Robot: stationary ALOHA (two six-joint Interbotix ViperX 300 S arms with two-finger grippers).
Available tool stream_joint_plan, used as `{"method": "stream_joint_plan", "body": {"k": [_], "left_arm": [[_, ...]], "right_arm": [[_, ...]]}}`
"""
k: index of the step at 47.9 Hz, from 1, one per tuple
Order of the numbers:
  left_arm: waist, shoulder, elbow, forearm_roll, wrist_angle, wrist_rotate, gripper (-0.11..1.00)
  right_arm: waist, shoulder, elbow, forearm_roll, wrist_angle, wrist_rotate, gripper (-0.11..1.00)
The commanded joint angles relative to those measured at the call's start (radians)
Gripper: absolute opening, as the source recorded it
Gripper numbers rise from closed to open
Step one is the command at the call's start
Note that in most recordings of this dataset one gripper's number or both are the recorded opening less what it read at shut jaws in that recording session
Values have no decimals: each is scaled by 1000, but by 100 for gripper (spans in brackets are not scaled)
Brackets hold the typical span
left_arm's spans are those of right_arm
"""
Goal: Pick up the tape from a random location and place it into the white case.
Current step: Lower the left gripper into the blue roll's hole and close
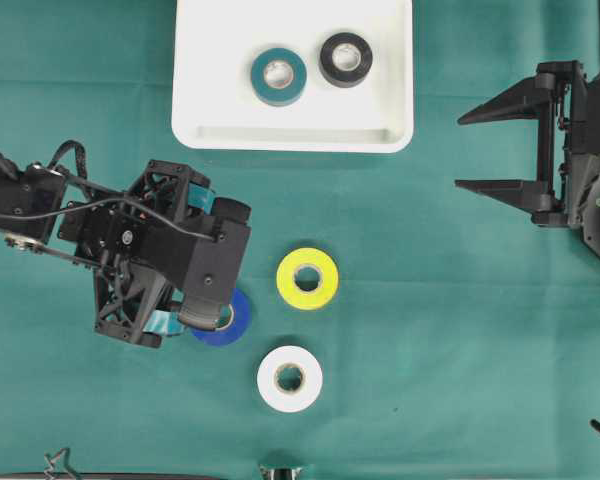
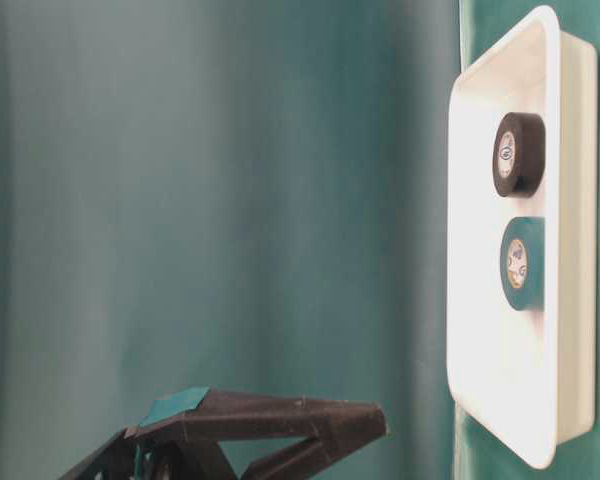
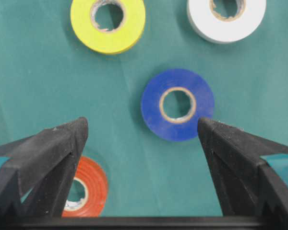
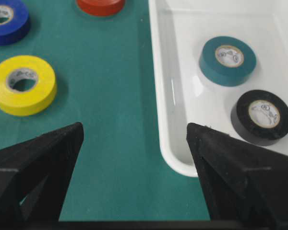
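The white case (image 1: 190, 90) lies at the top centre and holds a teal tape (image 1: 278, 76) and a black tape (image 1: 345, 59). On the green cloth lie a yellow tape (image 1: 308, 278), a white tape (image 1: 289, 378) and a blue tape (image 1: 232, 324), which is half under my left arm. My left gripper (image 3: 141, 127) hangs open above the cloth. The blue tape (image 3: 177, 104) sits just ahead of its right finger, and an orange tape (image 3: 89, 187) shows by its left finger. My right gripper (image 1: 462, 150) stands open at the right with nothing between its fingers, beside the case's rim (image 4: 156, 96).
The right wrist view also takes in the yellow tape (image 4: 23, 85), blue tape (image 4: 5, 21) and orange tape (image 4: 100, 5) to the left of the case. The table-level view has the case (image 2: 480, 300) at the right and a black finger (image 2: 310, 425) at the bottom.
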Motion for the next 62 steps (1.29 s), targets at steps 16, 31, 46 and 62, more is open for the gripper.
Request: {"method": "stream_joint_plan", "body": {"k": [16,31,46,62], "left_arm": [[3,-15,-18,3,-3,0,98],[3,-15,-18,3,-5,0,98],[3,-15,-12,3,-5,0,98],[5,-8,9,3,-43,0,98]], "right_arm": [[2,3,-28,-3,3,-2,87],[2,3,-28,-5,3,-2,87],[2,6,-28,-6,3,-2,87],[2,6,-28,-5,3,-2,87]]}}
